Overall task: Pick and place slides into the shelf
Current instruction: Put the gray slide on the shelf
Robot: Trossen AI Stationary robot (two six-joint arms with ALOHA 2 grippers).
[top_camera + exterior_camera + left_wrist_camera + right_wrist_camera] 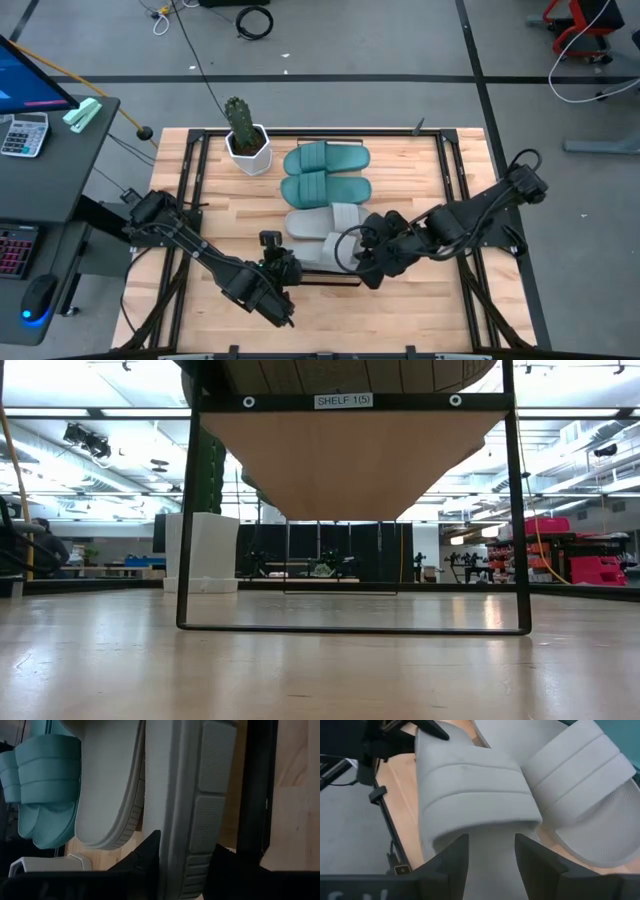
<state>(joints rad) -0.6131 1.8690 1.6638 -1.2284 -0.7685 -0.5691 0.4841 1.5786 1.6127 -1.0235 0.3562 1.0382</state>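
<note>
1. Plank table seen from above, carrying a black frame that is cut off at the top in the low view.
2. Shelf, a light-wood board; seen only from beneath in the low view, with a white label on the frame bar reading "SHELF 1(5)". From above, mostly hidden under the slides.
3. Left arm reaching in from the table's left side, right arm from its right side, both meeting at the near end of the row of slides.
4. Four slides lying side by side on the shelf, long axes running across the table from left to right, teal straps toward the left arm's side, grey straps toward the right arm's side. Farthest, beside the cactus: far teal slide, then near teal slide, then far grey slide, then near grey slide, partly hidden by both grippers.
5. Cactus standing upright in a white pot at the far left of the row, just beside the far teal slide.
6. Left gripper part-way closed on the near grey slide's left end, ribbed sole edge pinched between the two dark fingers.
7. Right gripper at the same slide's right end, fingers set wider and open above the footbed, not yet touching it.
8. No brand marks readable on any slide.
</note>
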